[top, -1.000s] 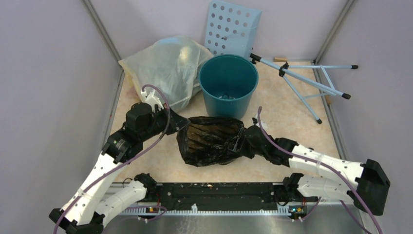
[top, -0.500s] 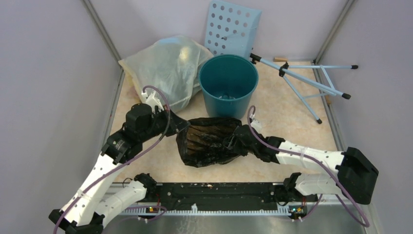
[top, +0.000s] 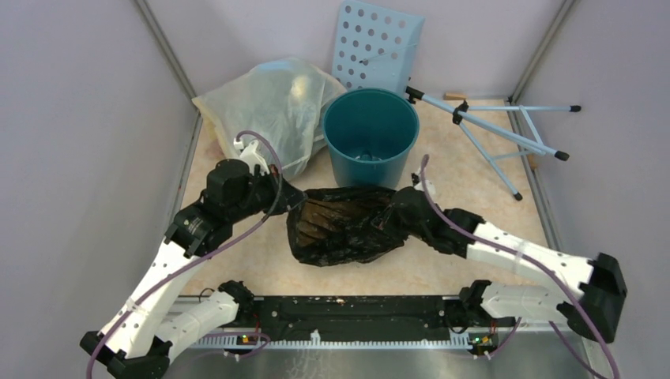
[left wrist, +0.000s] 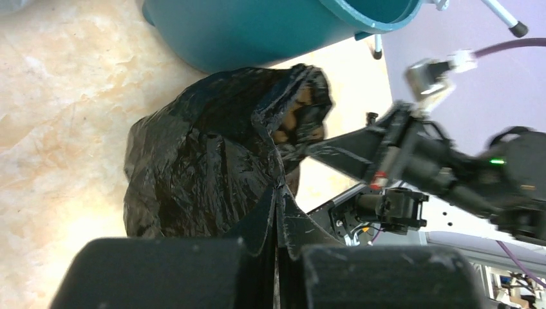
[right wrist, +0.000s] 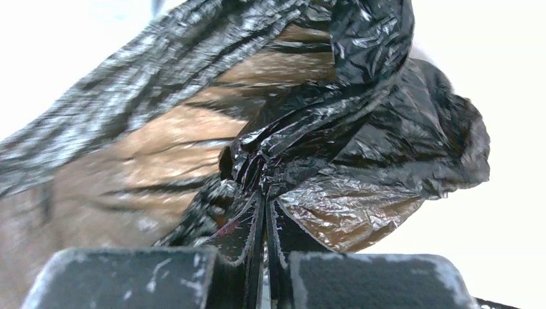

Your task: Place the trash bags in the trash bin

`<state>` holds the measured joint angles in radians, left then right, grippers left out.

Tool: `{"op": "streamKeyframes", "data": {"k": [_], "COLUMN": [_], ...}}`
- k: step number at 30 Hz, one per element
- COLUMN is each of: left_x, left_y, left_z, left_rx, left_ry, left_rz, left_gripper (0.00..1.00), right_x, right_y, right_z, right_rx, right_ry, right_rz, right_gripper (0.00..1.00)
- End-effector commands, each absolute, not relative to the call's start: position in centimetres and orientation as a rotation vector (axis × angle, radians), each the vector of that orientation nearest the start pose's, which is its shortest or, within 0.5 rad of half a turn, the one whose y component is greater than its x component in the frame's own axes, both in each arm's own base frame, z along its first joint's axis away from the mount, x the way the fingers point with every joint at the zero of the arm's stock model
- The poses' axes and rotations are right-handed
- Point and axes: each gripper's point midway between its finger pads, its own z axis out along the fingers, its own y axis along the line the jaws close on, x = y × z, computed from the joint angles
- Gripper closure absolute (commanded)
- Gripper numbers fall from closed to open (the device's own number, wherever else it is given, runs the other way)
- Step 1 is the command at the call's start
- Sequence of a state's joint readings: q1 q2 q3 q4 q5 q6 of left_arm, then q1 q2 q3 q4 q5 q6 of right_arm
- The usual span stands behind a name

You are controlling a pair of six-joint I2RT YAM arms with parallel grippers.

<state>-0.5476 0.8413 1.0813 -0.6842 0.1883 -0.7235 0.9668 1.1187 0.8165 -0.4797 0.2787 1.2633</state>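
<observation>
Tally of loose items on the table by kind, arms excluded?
Bags: 2 (black trash bag, translucent whitish bag)
Bins: 1 (teal trash bin)
Panels: 1 (pale blue perforated panel)
Stands: 1 (blue-legged folding stand)
Total: 5

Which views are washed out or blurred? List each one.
Right wrist: the background is blown out to white, and the black bag goes soft on its left side. Left wrist: the right arm is blurred, and there are glare streaks on the black bag. Top external: even light, sharp except for the blurred right arm.
</observation>
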Motion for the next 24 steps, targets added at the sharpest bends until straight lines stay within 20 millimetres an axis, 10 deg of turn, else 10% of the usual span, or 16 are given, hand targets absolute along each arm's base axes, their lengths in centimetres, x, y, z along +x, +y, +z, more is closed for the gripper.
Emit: {"op": "streamKeyframes", "data": {"k": [1,10,15,24], "left_x": [20.4,21.0,21.5,22.2], "left_y": [-18.5,-17.6,-15.2,-12.1], "left_z": [30.0,29.7,28.7,28.7], "left_rx": [-0.049,-0.079,-0.164,-0.185], "left_ry": [2.133,2.151,2.170,2.169], "left_rz": [-0.914,-0.833,-0.672,-0.453], "left_gripper": [1.00,1.00,1.00,1.00], "right_x": [18.8,18.3,13.8,9.0], "right_y": [23.3,17.9,13.7,9.6], "right_z": [18.9,25.7,22.3,19.2], "right_rx": [0.530,0.568,0.607,0.599], "right_ry": [2.331,2.282,2.584,2.681], "right_rz": [0.790,0.706,0.367,0.282], "right_gripper": [1.00,1.00,1.00,1.00]}}
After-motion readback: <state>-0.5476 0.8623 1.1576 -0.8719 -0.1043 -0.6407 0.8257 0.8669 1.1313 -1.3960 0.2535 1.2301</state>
